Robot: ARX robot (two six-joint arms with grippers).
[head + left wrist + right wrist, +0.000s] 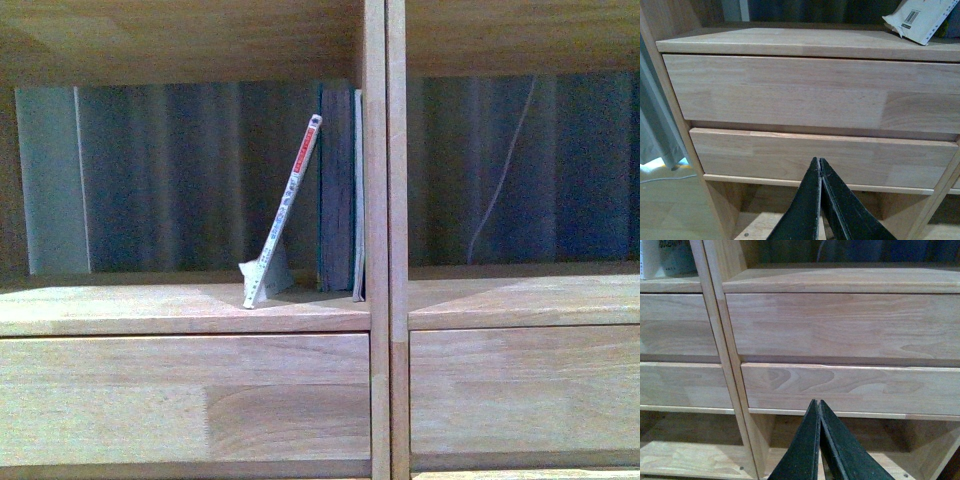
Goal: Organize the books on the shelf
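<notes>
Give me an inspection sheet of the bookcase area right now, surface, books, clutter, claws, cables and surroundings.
Surface: light-wood shelf, two columns; plain drawer-like front panels below the open compartments.
Job's things: thin white book leans tilted, its top against the thick teal book, which stands upright. Slim pale book stands upright between the teal book and the column divider.
Clutter: nothing seen.
Claws: left claw shut, empty, facing the lower panels. Right claw shut, empty, likewise.
Cables: a thin pale line hangs behind the right compartment, possibly a cord; cannot tell.
Surroundings: dark curtain visible through the open back.
</notes>
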